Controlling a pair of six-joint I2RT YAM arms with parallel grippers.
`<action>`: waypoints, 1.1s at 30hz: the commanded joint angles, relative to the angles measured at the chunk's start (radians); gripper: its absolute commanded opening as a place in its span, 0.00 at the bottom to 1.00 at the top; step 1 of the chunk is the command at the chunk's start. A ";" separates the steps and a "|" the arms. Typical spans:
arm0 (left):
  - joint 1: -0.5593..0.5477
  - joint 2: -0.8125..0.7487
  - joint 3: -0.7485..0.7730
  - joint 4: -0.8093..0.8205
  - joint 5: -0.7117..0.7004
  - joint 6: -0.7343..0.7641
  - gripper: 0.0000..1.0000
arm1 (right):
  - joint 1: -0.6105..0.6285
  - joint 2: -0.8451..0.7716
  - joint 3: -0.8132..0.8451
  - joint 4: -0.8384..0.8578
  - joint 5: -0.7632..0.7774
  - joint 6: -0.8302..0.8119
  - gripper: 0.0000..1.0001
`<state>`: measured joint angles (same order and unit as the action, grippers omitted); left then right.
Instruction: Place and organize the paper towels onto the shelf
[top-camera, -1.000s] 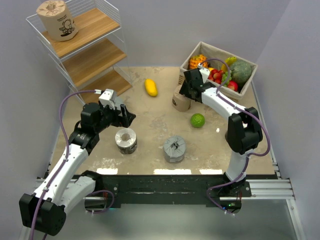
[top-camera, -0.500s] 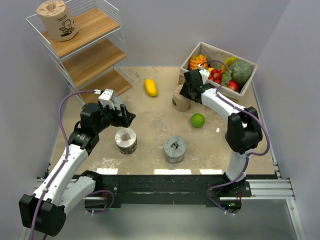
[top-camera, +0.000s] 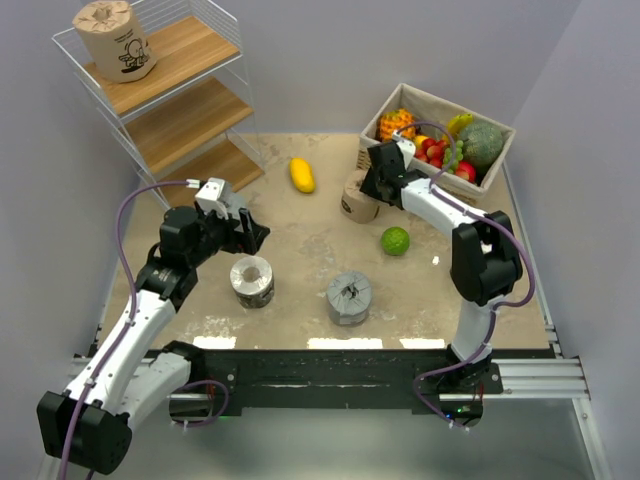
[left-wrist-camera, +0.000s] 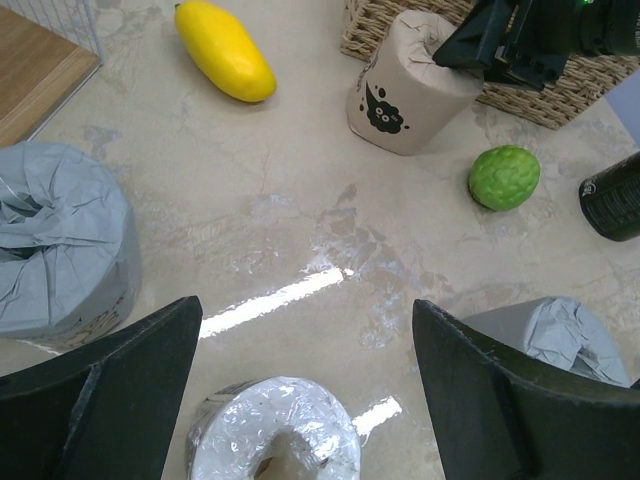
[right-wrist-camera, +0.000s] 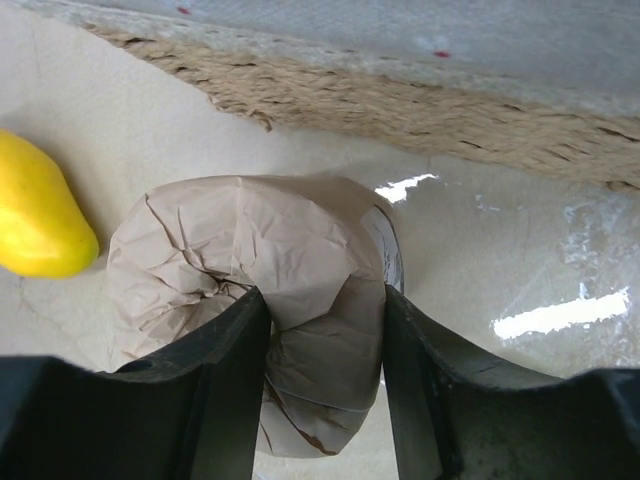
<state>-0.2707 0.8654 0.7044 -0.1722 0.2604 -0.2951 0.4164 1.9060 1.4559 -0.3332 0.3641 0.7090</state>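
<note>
Mottled beige table (top-camera: 310, 230) from above.
Bearing shelf (top-camera: 185, 125), basket (top-camera: 440, 99), mango (top-camera: 302, 175), lime (top-camera: 395, 241), tan roll (top-camera: 356, 198), pale grey roll (top-camera: 251, 281), dark grey roll (top-camera: 349, 298).

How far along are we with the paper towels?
Done: one printed roll on the top board of the shelf. In hand: right gripper pinching a tan roll beside the basket. Left: pale grey roll, silvery roll, dark grey roll; open left gripper above the silvery one.

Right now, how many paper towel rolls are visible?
5: tan roll on the shelf top; wrapped tan roll in the right claw; shiny roll below the left claw; dark grey roll nearby; pale grey roll by the shelf, left wrist view only.
</note>
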 joint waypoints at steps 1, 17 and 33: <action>-0.004 -0.022 -0.013 0.039 -0.015 0.016 0.91 | 0.016 -0.045 -0.011 0.069 -0.143 -0.074 0.45; -0.039 -0.042 0.006 -0.016 -0.151 0.054 0.84 | 0.298 0.019 0.090 0.051 -0.191 -0.171 0.47; -0.289 0.279 0.386 -0.257 -0.345 0.221 0.80 | 0.297 -0.392 -0.093 -0.072 -0.025 -0.252 0.89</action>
<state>-0.4877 1.0786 0.9924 -0.3759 -0.0307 -0.1474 0.7128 1.6997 1.4410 -0.3752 0.2314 0.4931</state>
